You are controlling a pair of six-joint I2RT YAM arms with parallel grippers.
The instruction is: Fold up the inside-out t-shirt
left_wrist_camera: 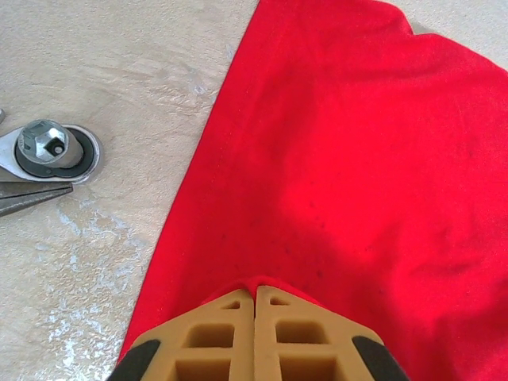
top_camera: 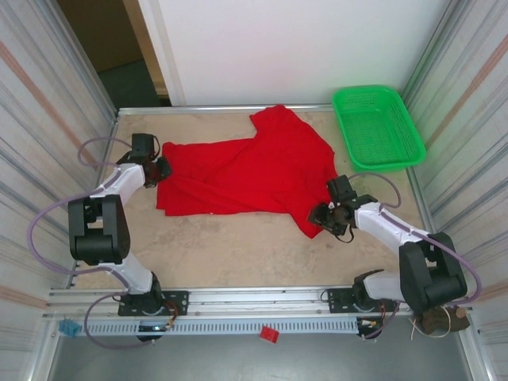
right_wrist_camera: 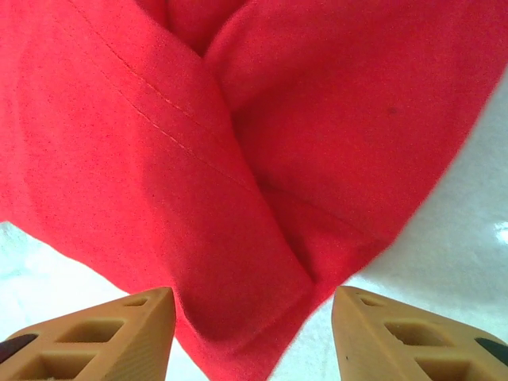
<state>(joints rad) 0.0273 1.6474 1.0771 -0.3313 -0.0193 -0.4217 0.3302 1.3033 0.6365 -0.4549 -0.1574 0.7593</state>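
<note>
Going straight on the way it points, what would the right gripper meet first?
Most likely the red t-shirt: its folded corner lies just ahead, inside the open right gripper.

Robotics lab cell (panelled walls (top_camera: 48, 95)): 2 arms (top_camera: 99, 226) (top_camera: 421, 270) on a railed table (top_camera: 238, 246)

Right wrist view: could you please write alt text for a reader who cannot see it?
A creased red t-shirt, a stitched seam running across it, comes to a point between the open tan jaws of the right gripper. Pale table shows on either side.
</note>
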